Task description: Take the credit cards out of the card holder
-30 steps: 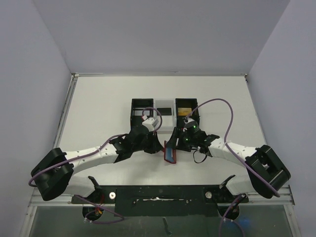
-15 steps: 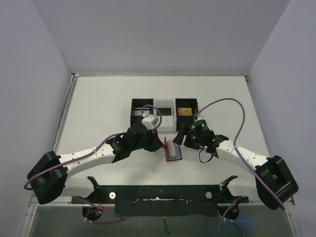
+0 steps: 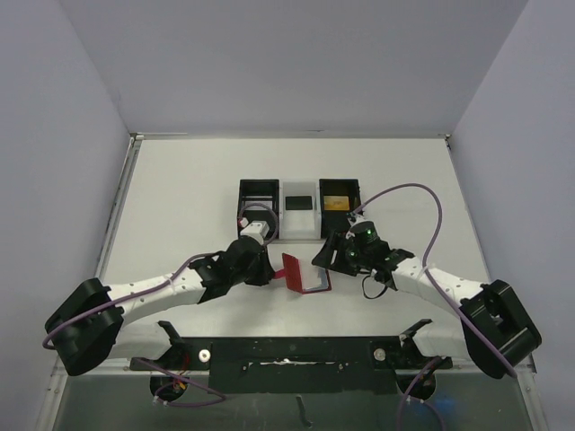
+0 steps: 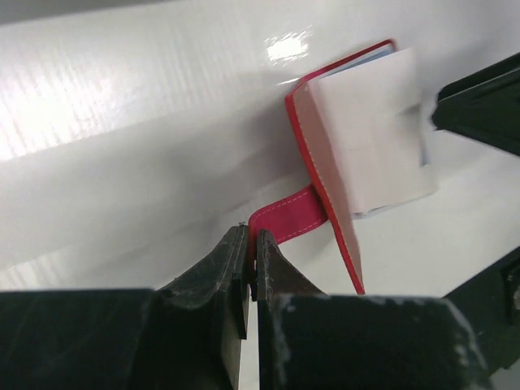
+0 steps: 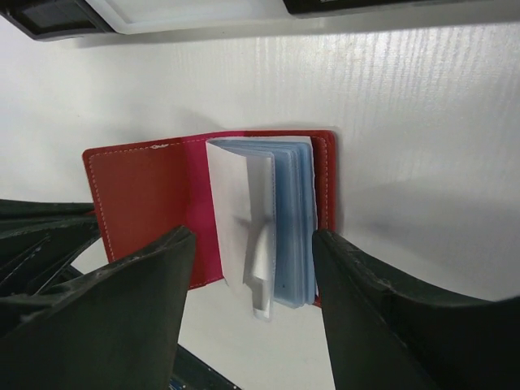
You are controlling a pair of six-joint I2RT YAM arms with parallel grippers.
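White table [image 3: 180, 197]: left gripper [image 4: 252, 242] pinches card holder [image 5: 146, 203] tab [image 4: 286, 223]; right gripper [image 5: 253, 237] spread apart above.

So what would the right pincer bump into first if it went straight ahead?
Probably the card holder: the right pincer points straight at its open pale pages, though depth is unclear.

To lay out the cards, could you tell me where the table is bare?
Bare table lies left and right of the tray. Crowded: the centre, where the left end effector pinches the tab of the card holder and the right end effector hangs open over it.
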